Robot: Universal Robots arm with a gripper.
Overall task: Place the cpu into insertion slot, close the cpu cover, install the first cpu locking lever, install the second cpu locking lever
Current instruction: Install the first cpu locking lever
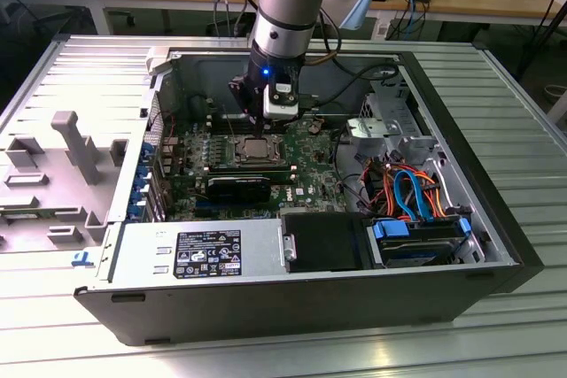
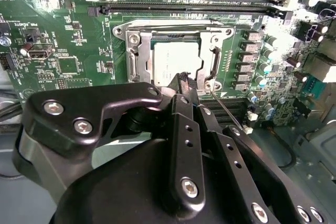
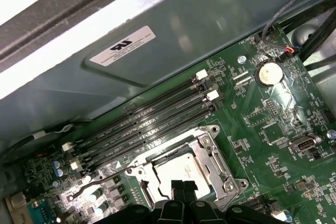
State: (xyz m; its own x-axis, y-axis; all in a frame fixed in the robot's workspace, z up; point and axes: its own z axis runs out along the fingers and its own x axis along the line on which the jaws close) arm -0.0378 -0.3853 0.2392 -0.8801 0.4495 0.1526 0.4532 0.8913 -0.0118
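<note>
The cpu (image 2: 175, 60) lies flat in the insertion slot (image 2: 122, 30), its silvery face showing through the cut-out of the cpu cover (image 2: 137, 59), which lies down over it. In the first wrist view the cpu (image 3: 181, 167) sits framed by the cover (image 3: 220, 165). My gripper (image 2: 185, 80) is shut with nothing between its black fingertips (image 3: 177, 186), which hover at the socket's edge. A thin wire locking lever (image 2: 227, 111) sticks out from the socket's corner, unlatched; the lever (image 3: 97, 184) slants away from the frame. In the exterior view the gripper (image 1: 263, 121) hangs just above the socket (image 1: 257, 150).
Long black memory slots (image 3: 147, 124) run beside the socket, close under the grey case wall (image 3: 157, 51). A power supply (image 1: 204, 254), a black fan shroud (image 1: 323, 241) and a drive cage with coloured cables (image 1: 416, 192) stand at the case's near side.
</note>
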